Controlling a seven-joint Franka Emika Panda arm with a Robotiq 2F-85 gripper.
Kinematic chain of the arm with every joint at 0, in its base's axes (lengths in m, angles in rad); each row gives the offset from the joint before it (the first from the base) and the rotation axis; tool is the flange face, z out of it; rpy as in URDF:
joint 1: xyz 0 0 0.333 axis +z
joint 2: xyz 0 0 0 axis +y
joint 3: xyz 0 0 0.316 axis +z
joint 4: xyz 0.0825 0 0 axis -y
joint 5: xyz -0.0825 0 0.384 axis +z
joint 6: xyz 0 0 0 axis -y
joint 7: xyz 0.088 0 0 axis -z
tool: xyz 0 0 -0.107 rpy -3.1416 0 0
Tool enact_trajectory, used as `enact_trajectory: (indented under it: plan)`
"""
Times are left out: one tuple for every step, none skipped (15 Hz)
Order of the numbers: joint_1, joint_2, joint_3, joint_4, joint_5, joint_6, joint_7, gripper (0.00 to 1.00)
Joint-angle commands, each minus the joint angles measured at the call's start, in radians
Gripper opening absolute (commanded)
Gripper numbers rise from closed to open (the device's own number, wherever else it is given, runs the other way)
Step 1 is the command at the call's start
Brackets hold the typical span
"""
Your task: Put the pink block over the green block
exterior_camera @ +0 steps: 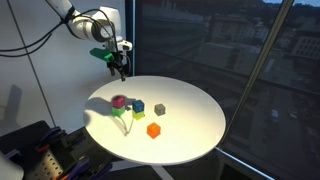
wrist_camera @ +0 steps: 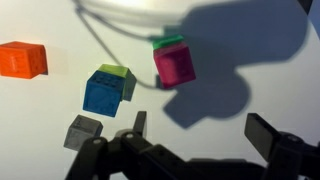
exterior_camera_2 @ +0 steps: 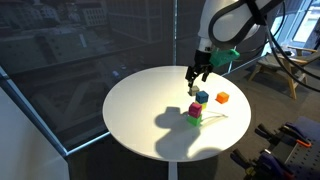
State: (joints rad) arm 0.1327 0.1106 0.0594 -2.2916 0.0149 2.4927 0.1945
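Tabletop (exterior_camera: 190, 140): round, white, carrying six small cubes.
- Pink block (wrist_camera: 175, 65): sits on top of the green block (wrist_camera: 168, 43), somewhat askew. The stack shows in both exterior views (exterior_camera: 119, 101) (exterior_camera_2: 195, 108).
- Green block: bottom of the stack, resting on the tabletop, mostly covered in the wrist view.
- Blue block (wrist_camera: 102, 92): just beside the stack, touching a paler yellow-green block (wrist_camera: 116, 72).
- Orange block (wrist_camera: 22, 60): apart, standing alone.
- Grey block (wrist_camera: 83, 130): apart, standing alone.

Jaws: spread wide and holding nothing. They hang above the tabletop, clear of every cube.
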Motion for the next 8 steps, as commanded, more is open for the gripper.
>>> enact_trajectory:
  plan:
    - [-0.011, -0.07, -0.006, -0.035, -0.048, -0.005, 0.072, 1.0]
    - [-0.014, -0.08, -0.007, -0.038, -0.054, -0.006, 0.083, 1.0]
    - [-0.018, -0.094, -0.008, -0.045, -0.063, -0.006, 0.1, 1.0]
    - [-0.021, -0.104, -0.008, -0.051, -0.065, -0.007, 0.108, 1.0]
    - [-0.026, -0.119, -0.009, -0.058, -0.065, -0.01, 0.115, 1.0]
    - [-0.03, -0.13, -0.009, -0.065, -0.065, -0.013, 0.122, 1.0]
    - [-0.034, -0.145, -0.007, -0.071, -0.051, -0.023, 0.115, 1.0]
    - [-0.037, -0.16, -0.004, -0.08, -0.035, -0.033, 0.104, 1.0]
